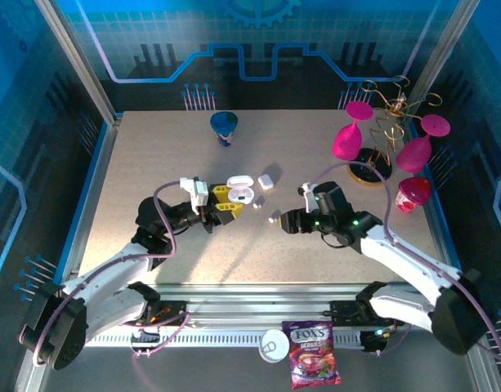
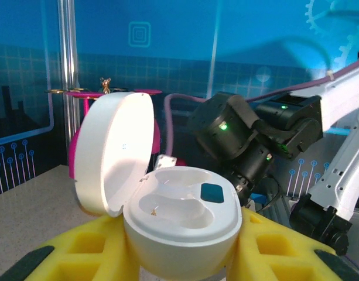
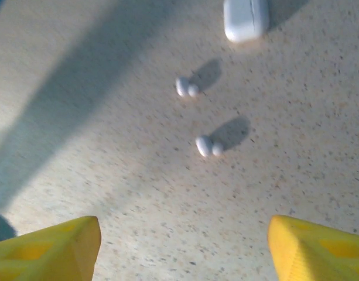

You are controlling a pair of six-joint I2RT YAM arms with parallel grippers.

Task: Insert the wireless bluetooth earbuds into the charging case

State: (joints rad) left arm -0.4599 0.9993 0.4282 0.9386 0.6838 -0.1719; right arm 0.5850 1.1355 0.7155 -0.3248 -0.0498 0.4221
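The right claw [image 3: 182,240] hangs spread wide and empty: picking up comes first. Just ahead lies one earbud [image 3: 208,145], with another earbud [image 3: 187,88] beyond it and bare table [image 3: 97,175] all round. The next move calls for centring low over the nearer one and pinching gently. The left claw [image 1: 224,203] clamps the open case [image 2: 179,222], its wells seemingly empty. Farther off sits a shut case [image 3: 245,17].

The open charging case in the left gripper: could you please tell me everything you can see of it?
The charging case is glossy white plastic, rounded like a pebble, its hinged lid standing open. Both moulded wells are empty; a small dark square sits beside them. It sits upright between the left gripper's yellow fingers.
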